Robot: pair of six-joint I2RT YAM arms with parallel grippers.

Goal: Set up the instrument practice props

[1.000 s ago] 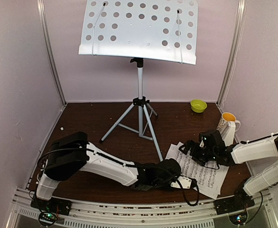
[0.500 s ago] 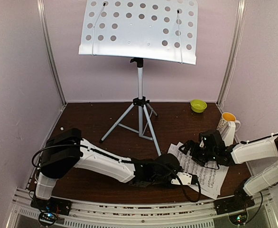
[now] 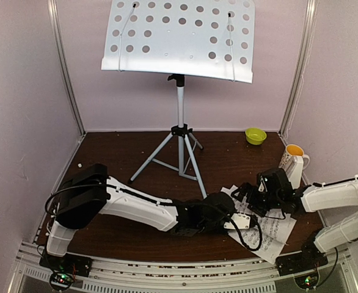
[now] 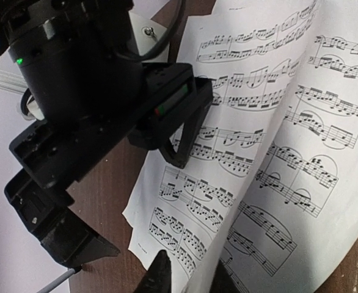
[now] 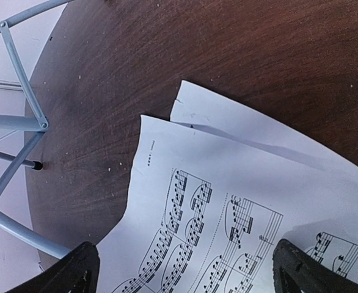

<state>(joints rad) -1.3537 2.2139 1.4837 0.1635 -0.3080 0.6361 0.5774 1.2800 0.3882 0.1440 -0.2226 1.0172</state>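
The music stand's white perforated desk stands high at the back on its silver tripod. Two sheet-music pages lie overlapped on the table at the front right. My left gripper reaches across to their near-left edge. In the left wrist view my left gripper is closed on a raised fold of one page. My right gripper hovers open over the far-left corner of the pages; one of its fingers touches the paper. I see no metronome.
A yellow-green bowl sits at the back right corner. A white mug with an orange inside stands right of the pages. The tripod legs spread just left of the pages. Pink walls close in three sides.
My left arm has risen a little at the pages' edge. The near page has buckled upward at my left fingers. My right gripper has barely shifted.
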